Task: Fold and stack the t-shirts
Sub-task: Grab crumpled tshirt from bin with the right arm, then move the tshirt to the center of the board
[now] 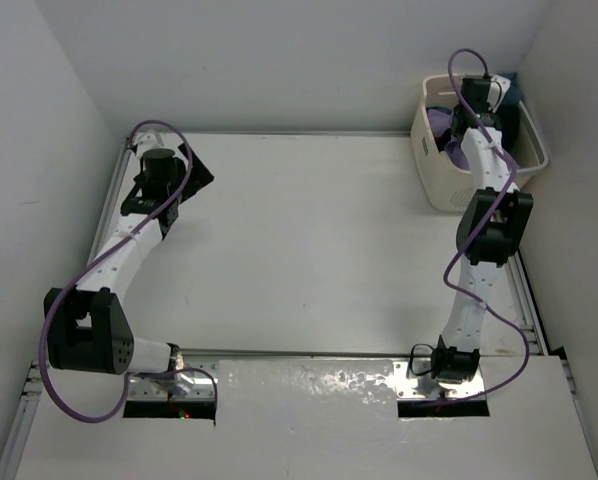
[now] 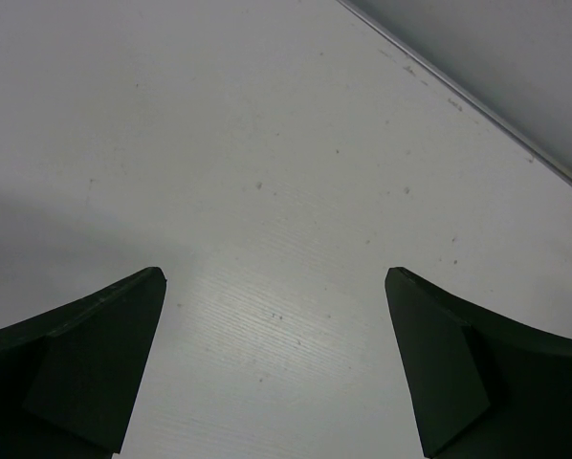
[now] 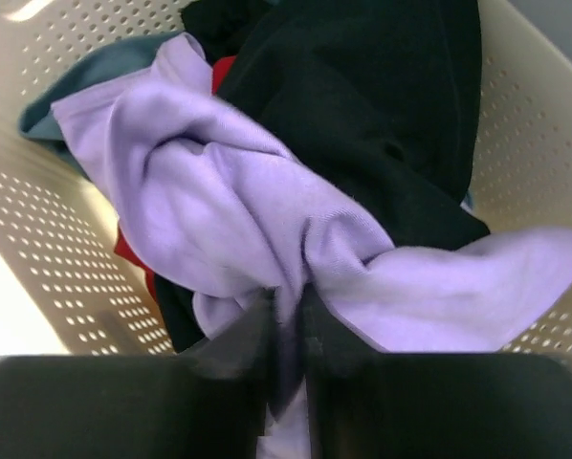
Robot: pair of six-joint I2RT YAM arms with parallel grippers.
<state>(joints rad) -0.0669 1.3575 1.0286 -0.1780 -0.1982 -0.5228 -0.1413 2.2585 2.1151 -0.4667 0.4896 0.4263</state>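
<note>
The t-shirts lie bunched in the cream laundry basket (image 1: 434,180) at the table's far right corner. A lavender t-shirt (image 3: 229,210) is on top, a black one (image 3: 382,105) lies behind it, a red one (image 3: 224,69) and a teal one (image 3: 85,81) peek out at the left. My right gripper (image 3: 288,311) reaches down into the basket and is shut on a fold of the lavender t-shirt (image 1: 441,125). At the far left of the table my left gripper (image 2: 276,287) hovers open high above the bare white surface, nothing between its fingers (image 2: 95,354).
The basket's perforated walls (image 3: 37,229) close in on both sides of the right gripper. White walls border the table at the back and sides. A metal rail (image 1: 114,195) runs along the table's left edge near the left arm (image 1: 129,250).
</note>
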